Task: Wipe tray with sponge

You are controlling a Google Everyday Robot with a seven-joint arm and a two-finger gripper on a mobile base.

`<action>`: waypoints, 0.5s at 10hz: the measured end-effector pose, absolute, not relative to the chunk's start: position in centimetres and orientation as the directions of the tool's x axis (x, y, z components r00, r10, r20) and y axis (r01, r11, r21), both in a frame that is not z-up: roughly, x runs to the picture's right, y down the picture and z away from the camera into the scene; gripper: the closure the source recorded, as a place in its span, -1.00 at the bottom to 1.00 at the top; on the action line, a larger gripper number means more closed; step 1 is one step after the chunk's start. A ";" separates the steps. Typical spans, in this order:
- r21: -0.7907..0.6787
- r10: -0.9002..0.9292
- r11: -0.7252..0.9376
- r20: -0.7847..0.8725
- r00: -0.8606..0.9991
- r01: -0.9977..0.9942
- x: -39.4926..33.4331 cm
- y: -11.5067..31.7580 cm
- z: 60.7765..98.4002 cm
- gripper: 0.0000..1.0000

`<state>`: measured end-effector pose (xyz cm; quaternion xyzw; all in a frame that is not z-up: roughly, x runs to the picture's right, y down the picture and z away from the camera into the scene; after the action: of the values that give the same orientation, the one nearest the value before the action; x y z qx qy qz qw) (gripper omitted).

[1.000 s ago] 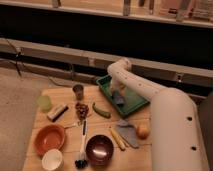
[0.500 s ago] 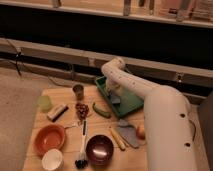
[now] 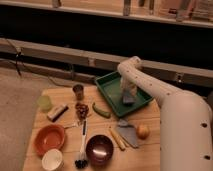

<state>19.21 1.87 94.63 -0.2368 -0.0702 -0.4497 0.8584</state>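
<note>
Shifted right | jaws clamp sponge (image 3: 128, 99) on tray (image 3: 107, 88) floor | clear of rims

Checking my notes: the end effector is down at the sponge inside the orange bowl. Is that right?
Not quite. The camera view shows the end effector down at the sponge inside the dark green tray, not the orange bowl, which sits apart at the table's front left.
</note>
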 end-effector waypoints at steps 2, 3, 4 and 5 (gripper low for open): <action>-0.364 -0.720 0.514 0.308 0.621 0.777 21.3 2.0 94.2 0.99; -0.372 -0.714 0.523 0.300 0.632 0.767 21.7 2.1 94.1 0.99; -0.375 -0.711 0.525 0.300 0.636 0.764 21.6 2.3 94.2 0.99; -0.376 -0.710 0.524 0.302 0.636 0.764 21.4 2.5 94.4 0.99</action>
<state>21.38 2.49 94.35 -0.2428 -0.0557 -0.4229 0.8713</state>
